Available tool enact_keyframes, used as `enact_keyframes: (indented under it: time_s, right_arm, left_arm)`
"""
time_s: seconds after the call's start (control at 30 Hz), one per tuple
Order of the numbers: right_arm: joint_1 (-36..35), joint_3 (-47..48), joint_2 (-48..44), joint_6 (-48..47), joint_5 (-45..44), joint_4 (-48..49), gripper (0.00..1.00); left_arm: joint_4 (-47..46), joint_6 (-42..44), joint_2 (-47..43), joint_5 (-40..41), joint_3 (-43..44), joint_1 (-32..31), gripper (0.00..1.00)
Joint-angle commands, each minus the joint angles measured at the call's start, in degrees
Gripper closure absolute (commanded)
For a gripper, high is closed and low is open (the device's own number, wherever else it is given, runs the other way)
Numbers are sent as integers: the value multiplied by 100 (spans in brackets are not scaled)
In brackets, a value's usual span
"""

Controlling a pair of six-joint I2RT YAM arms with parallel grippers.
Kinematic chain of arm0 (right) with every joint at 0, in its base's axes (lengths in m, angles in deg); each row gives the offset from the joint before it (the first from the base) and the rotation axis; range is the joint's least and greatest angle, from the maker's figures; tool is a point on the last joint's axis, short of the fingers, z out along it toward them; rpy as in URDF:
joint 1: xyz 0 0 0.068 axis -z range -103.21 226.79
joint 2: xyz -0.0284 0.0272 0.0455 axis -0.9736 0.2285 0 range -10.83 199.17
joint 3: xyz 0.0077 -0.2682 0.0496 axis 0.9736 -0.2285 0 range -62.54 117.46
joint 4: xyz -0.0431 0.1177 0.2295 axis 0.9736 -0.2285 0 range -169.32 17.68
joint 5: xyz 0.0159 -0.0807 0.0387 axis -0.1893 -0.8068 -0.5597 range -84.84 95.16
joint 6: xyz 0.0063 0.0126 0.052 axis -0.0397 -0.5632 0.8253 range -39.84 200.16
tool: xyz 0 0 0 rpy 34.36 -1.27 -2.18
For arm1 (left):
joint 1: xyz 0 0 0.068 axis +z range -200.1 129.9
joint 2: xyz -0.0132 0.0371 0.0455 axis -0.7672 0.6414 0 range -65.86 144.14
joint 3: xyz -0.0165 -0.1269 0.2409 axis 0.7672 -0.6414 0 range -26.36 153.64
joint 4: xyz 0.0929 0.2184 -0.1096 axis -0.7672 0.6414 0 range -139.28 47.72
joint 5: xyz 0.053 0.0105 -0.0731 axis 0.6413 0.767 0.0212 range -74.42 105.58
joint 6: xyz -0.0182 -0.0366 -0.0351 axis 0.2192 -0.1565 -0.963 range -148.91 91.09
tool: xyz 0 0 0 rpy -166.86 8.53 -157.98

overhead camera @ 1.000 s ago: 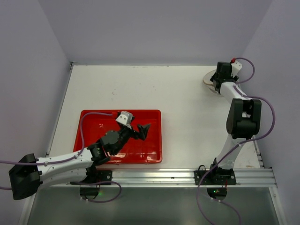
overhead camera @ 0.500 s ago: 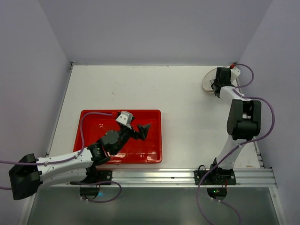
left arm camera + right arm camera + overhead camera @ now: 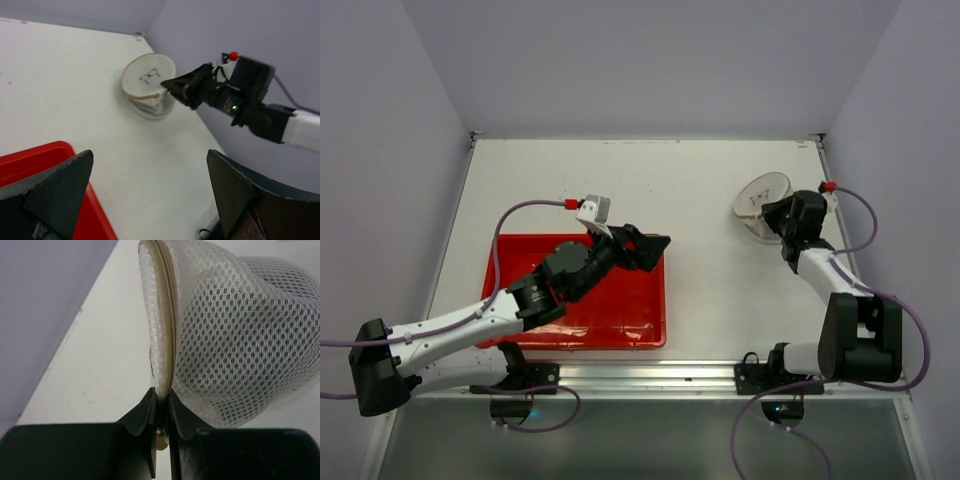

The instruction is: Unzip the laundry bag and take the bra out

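The laundry bag (image 3: 760,198) is a whitish mesh dome resting on its round base, its top held up and tilted, on the table at the right. Its flat round face with a small dark mark (image 3: 149,76) is turned toward the left arm. My right gripper (image 3: 775,214) is shut on its rim, the fingers pinching the tan zipper seam (image 3: 167,305) with the mesh (image 3: 240,335) bulging to the right. My left gripper (image 3: 650,246) hangs open and empty over the right end of the red tray (image 3: 520,250), pointing at the bag (image 3: 147,82). The bra shows in no view.
The red tray's corner (image 3: 35,157) lies under my left fingers. The purple side wall rises just right of the bag and the right arm (image 3: 850,330). A metal rail (image 3: 700,375) runs along the near table edge.
My right gripper has closed on the bag's rim and drawn it from the far right corner nearer and leftward, lifting and tilting its top. My left gripper rose from the tray and swung right.
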Motion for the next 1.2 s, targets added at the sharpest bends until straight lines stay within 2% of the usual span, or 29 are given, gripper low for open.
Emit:
enact_keyframes:
  time_s: [0.0,0.17,0.4,0.53,0.77,1.17]
  right_arm:
    - [-45,-476,-536,990,936,1136,91]
    - [-80,-1126,-950,1631,1595,1991,95]
    - [-124,-1769,-1583,2379,1877,2966,97]
    - [-159,-2050,-2004,2634,1860,3100,97]
    - [-256,-2270,-2471,2766,1956,3144,97]
    - [-616,-2622,-2726,2697,1825,3303,99]
  left_arm:
    - [456,-941,342,-653,597,73,0]
    - [-229,-1871,755,-1485,563,283,2]
    - [-774,-2770,1852,-1874,791,459,2]
    - [-1030,-3103,2565,-2137,1290,477,2]
    - [-1417,-3280,3620,-2306,1925,548,3]
    - [-1663,-3412,4201,-2464,2312,758,7]
